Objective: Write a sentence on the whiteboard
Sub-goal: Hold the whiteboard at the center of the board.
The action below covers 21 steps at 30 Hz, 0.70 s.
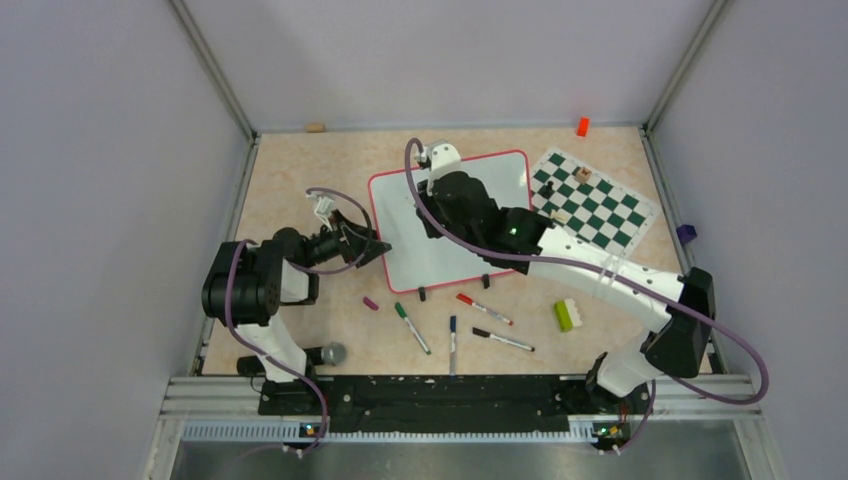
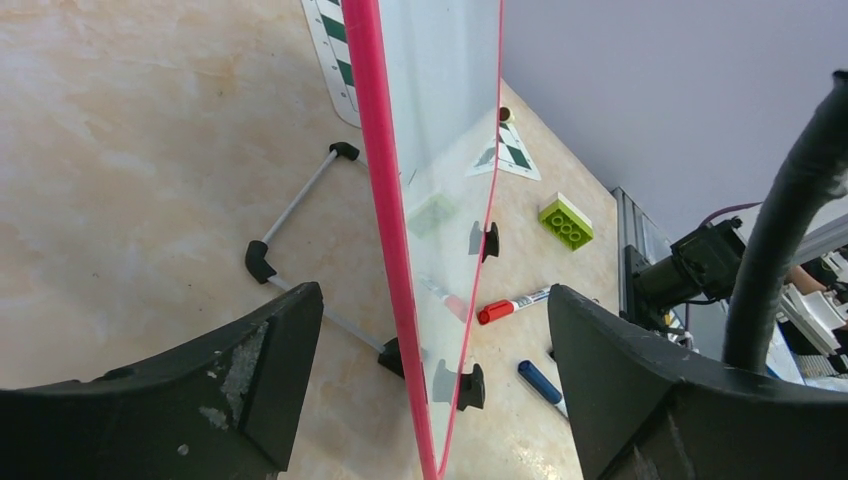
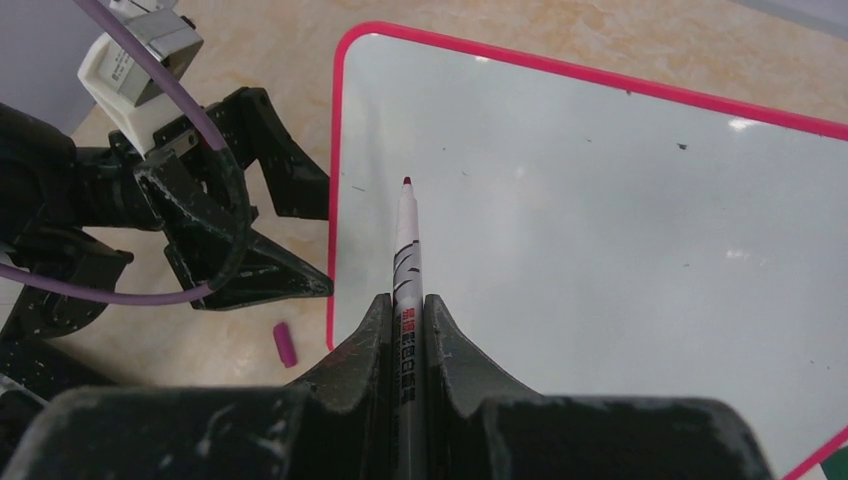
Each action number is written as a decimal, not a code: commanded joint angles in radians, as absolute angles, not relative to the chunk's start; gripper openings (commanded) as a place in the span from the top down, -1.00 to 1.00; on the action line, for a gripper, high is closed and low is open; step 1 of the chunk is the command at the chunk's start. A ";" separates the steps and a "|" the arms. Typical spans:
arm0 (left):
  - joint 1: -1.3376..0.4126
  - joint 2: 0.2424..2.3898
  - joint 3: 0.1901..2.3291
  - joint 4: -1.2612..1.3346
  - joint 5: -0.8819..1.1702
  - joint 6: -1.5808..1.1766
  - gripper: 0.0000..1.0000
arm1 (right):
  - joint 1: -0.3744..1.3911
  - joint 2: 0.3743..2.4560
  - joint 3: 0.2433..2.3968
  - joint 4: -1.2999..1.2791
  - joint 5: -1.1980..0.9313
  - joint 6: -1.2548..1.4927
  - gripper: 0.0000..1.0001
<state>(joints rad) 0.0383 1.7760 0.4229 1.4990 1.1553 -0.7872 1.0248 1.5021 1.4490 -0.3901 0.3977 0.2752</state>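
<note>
The whiteboard [image 1: 455,250] stands tilted mid-table, glossy white with a red-pink rim; its face [image 3: 600,230] is blank and no sentence shows on it. My right gripper [image 3: 405,310] is shut on a white marker [image 3: 405,245]. The marker's dark red-purple tip lies at the board's face near its left edge; I cannot tell whether it touches. In the top view the right gripper [image 1: 430,200] hangs over the board's upper left. My left gripper [image 2: 430,300] is open, with its jaws either side of the board's left rim [image 2: 385,170], not touching it. It also shows in the top view [image 1: 372,247].
A purple cap [image 1: 371,302] lies near the board's front left corner. Green [image 1: 411,327], red [image 1: 484,308], blue [image 1: 452,342] and black [image 1: 503,340] markers lie in front. A green brick [image 1: 568,314] and the chess mat [image 1: 592,200] are at the right.
</note>
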 commanded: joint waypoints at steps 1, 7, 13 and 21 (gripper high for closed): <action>0.033 1.755 0.450 1.553 1.178 -0.757 -0.70 | 1.024 1.525 1.517 -0.370 0.395 0.300 1.00; 0.018 1.818 0.492 1.620 1.206 -0.817 -0.14 | 1.024 1.534 1.534 -0.371 0.385 0.304 1.00; 0.017 1.837 0.511 1.602 1.208 -0.819 0.13 | 1.023 1.539 1.536 -0.369 0.392 0.301 1.00; 0.017 1.878 0.545 1.620 1.225 -0.859 1.00 | 1.023 1.578 1.569 -0.378 0.412 0.305 1.00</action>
<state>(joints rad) 0.0189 1.8618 0.5182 1.5181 1.2079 -0.8589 1.0248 1.5478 1.4952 -0.3923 0.3939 0.2916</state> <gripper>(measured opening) 0.043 0.093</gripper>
